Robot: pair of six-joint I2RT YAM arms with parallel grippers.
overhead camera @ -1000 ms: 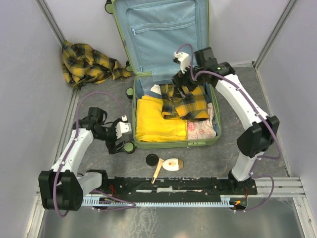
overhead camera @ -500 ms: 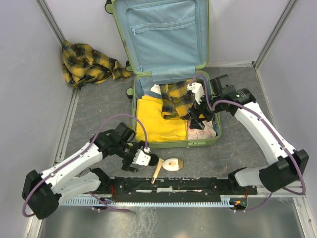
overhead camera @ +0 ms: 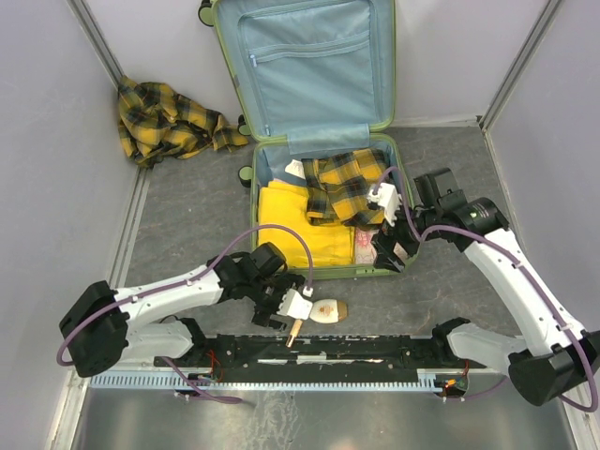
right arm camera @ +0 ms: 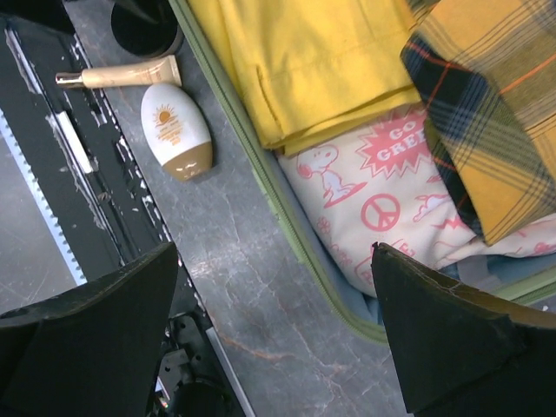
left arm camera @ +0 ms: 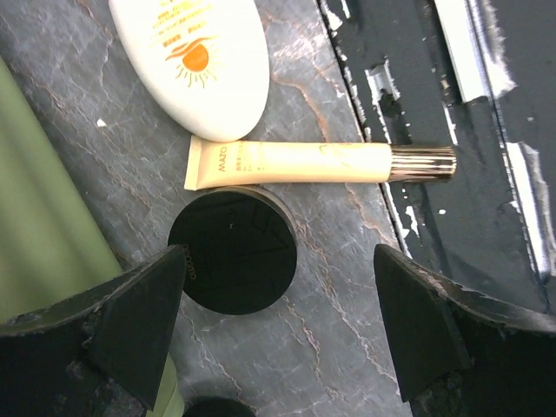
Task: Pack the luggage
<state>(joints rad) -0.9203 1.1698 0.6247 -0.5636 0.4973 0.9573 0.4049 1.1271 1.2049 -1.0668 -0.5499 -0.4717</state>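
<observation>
The luggage (overhead camera: 319,273) is a lime-green suitcase lying open, its blue-lined lid (overhead camera: 309,66) propped against the back wall. Inside lie a yellow garment (overhead camera: 291,225), a yellow plaid shirt (overhead camera: 352,187) and a white cloth with pink prints (overhead camera: 380,246). My left gripper (overhead camera: 286,305) is open and empty, low over a black round compact (left arm camera: 232,250) on the floor in front of the suitcase, with a cream tube (left arm camera: 304,162) and a white sunscreen bottle (left arm camera: 195,52) just beyond. My right gripper (overhead camera: 394,246) is open and empty above the suitcase's near right corner (right arm camera: 287,217).
A second yellow plaid shirt (overhead camera: 164,117) lies crumpled on the floor at the back left. The black rail (overhead camera: 337,349) with the arm bases runs along the near edge, close in front of the tube. Grey walls close in both sides.
My left arm swung from the suitcase's left side round to the front, over the small items. My right gripper moved from the plaid shirt toward the suitcase's near right corner.
</observation>
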